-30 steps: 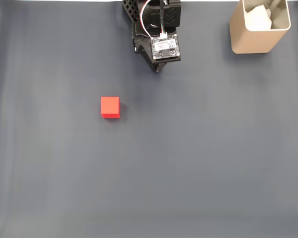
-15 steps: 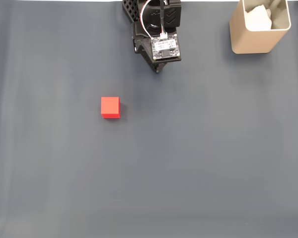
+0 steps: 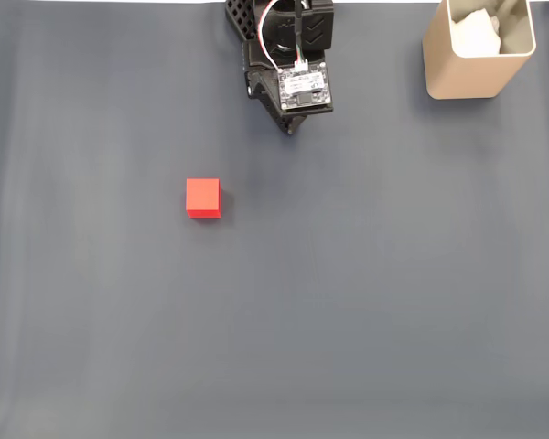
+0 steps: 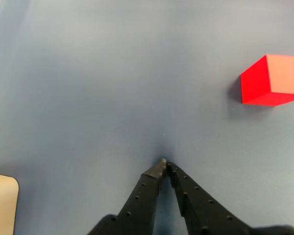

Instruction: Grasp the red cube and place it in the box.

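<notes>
Red cube [image 3: 203,198] lies on mat, well apart from box [image 3: 479,50], down-left of it in fixed view. My gripper [image 4: 164,162] clenched, empty. Cube looks light, rigid; I'd pinch opposite flat faces.

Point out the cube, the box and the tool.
cube [image 3: 203,196]: fixed view, top face.
box [image 3: 467,77]: fixed view, front wall.
tool [image 4: 164,164]: wrist view, between the closed fingertips.
</notes>
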Robot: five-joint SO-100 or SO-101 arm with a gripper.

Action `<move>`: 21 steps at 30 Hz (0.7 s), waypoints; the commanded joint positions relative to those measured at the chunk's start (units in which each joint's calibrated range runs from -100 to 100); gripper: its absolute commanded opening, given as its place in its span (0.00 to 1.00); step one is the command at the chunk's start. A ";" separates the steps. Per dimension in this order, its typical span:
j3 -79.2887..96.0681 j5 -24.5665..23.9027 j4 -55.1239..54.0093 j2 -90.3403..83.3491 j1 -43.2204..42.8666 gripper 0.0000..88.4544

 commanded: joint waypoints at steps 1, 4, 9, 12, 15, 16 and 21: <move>0.55 -1.32 0.57 0.09 -0.11 0.00; 0.55 -1.27 0.57 0.09 -0.04 0.00; 0.55 -1.42 -1.57 0.17 -0.25 0.00; 0.55 -1.86 -4.52 0.26 0.04 0.00; 0.00 -2.30 -7.31 0.26 0.11 0.00; -0.37 -2.39 -7.97 0.26 0.11 0.00; -2.46 -2.93 -11.66 0.26 0.11 0.00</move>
